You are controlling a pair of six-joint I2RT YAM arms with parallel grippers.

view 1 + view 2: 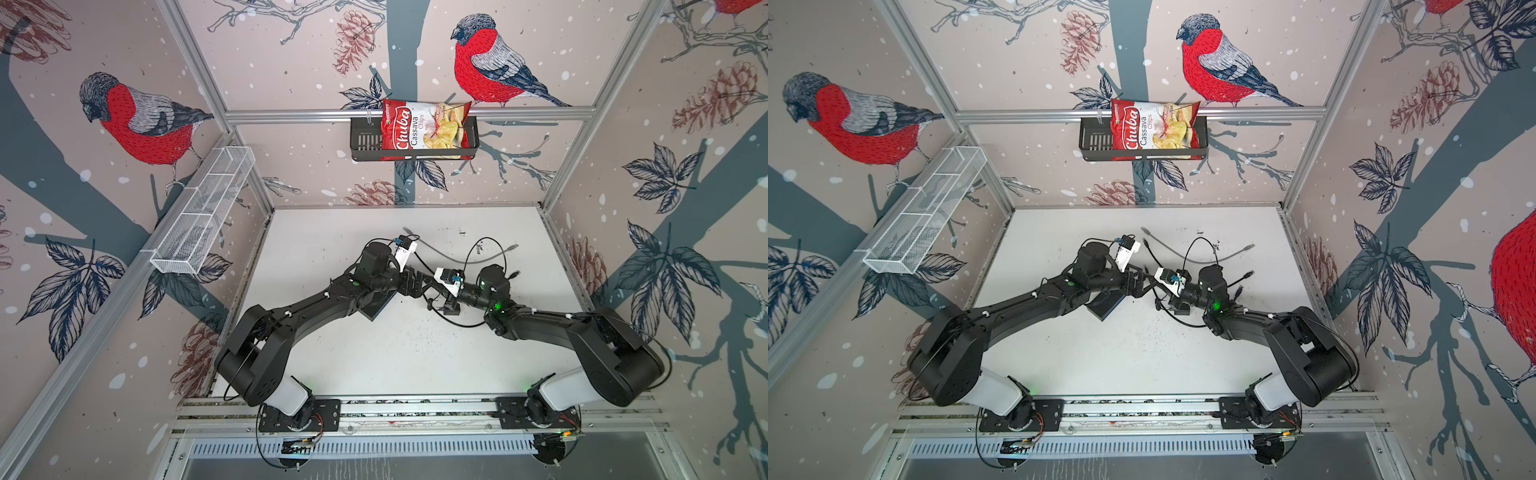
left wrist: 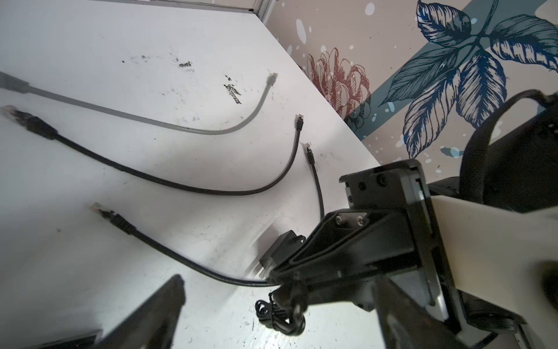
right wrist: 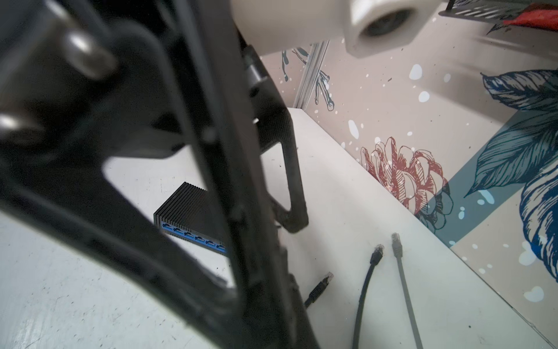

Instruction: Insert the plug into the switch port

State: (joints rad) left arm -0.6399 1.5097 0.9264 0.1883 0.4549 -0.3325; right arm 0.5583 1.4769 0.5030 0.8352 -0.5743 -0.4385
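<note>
The switch port (image 3: 193, 235) is seen as one of a row of blue sockets set along a long edge of the black ribbed switch (image 3: 184, 202) (image 1: 374, 309) (image 1: 1102, 309). The switch is laid flat on the white worktop (image 1: 395, 365). In both top views it is largely covered by the left arm, and only a corner and the blue edge are shown.

The plug (image 2: 98, 208) (image 3: 327, 276), clear-tipped, is found at the end of a thin black cable (image 2: 235, 281). It is kept apart from the switch and low by the worktop; whether it is resting there cannot be told. This cable is seen below the pressed-together fingers of the right gripper (image 2: 273, 279). Just beside them a small black power adapter (image 2: 279, 247) and a coiled cord (image 2: 280, 317) are seen.

The left gripper (image 1: 417, 284) is placed close to the right one near the middle of the worktop. Its fingers (image 2: 157, 311) are spread wide.

Farther back, a thicker black cable (image 2: 235, 193) and a grey cable (image 2: 196, 131) are laid in curves. In the right wrist view one end of each is shown, the two side by side.

On the back wall a bag of cassava chips (image 1: 424, 129) is held in a black basket (image 1: 363, 141). A white wire basket (image 1: 203, 208) is fixed to the left wall.
</note>
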